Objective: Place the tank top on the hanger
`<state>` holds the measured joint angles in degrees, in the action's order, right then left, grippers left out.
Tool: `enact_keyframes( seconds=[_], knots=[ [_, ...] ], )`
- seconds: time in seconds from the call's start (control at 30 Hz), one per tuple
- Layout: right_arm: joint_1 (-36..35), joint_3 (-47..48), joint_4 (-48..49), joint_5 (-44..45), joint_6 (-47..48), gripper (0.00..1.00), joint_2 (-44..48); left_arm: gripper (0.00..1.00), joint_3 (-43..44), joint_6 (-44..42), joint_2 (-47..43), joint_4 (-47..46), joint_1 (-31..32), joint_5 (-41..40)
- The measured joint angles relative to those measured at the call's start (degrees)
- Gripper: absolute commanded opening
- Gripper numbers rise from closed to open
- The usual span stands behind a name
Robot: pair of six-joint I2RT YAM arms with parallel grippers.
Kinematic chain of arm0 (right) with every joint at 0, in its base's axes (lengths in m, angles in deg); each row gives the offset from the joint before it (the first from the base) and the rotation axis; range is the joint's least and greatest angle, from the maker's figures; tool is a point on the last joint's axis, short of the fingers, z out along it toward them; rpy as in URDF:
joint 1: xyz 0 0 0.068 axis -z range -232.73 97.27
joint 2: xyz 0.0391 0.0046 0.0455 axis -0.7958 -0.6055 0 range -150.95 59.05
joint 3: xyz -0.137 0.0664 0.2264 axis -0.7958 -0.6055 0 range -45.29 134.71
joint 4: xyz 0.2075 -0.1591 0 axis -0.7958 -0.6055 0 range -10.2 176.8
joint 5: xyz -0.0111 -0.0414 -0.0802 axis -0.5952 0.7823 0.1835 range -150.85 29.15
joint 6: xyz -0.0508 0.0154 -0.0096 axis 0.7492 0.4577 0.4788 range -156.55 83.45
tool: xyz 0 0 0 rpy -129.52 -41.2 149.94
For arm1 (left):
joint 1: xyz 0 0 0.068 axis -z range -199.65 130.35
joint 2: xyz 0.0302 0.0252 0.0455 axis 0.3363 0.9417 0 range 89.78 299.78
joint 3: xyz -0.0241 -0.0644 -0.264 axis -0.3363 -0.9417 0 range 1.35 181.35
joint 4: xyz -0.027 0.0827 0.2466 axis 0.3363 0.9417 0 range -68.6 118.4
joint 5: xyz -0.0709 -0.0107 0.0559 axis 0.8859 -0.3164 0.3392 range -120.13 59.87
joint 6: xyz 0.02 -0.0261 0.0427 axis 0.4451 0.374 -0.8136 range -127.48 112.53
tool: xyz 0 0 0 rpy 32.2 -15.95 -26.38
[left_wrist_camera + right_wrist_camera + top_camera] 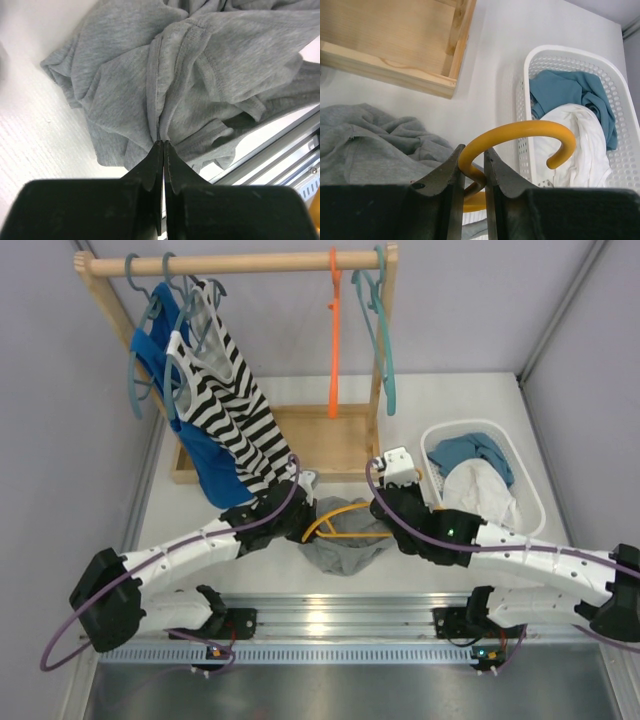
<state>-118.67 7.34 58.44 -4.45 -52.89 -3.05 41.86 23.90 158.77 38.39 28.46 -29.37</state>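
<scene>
At the near table edge the grey tank top is seen bunched in a crumpled heap between the two arms, just short of the aluminium rail. The left gripper is set at the heap's left side; in the left wrist view the left gripper is closed to almost no gap, with a gathered fold of the tank top pinched at the fingertips. The yellow-orange hanger is held above the fabric, its bar across the heap. The right gripper is placed at the heap's right side; in the right wrist view the right gripper is clamped narrow on the hanger at the foot of the hook, the hook curving up and right beyond the fingers, the tank top below left. Further right a white basket is seen with a teal cloth and a white cloth inside. At the far side a wooden rack is stood, hung with a striped top, a blue top, a red-orange hanger and teal hangers.
</scene>
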Motion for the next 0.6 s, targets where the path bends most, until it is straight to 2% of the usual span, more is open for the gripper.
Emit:
enact_keyframes(
  seconds=[0.33, 0.6],
  knots=[
    [-0.46, 1.18, 0.31, 3.89, -0.55, 0.00, -2.56, 0.00, -0.61, 1.46, -6.60, 2.73, 0.00, -3.56],
    [-0.46, 1.90, -3.10, 10.40, -1.92, 0.00, -7.96, 0.00, -1.33, 2.16, -12.44, 7.15, 0.00, -4.52]
  ],
)
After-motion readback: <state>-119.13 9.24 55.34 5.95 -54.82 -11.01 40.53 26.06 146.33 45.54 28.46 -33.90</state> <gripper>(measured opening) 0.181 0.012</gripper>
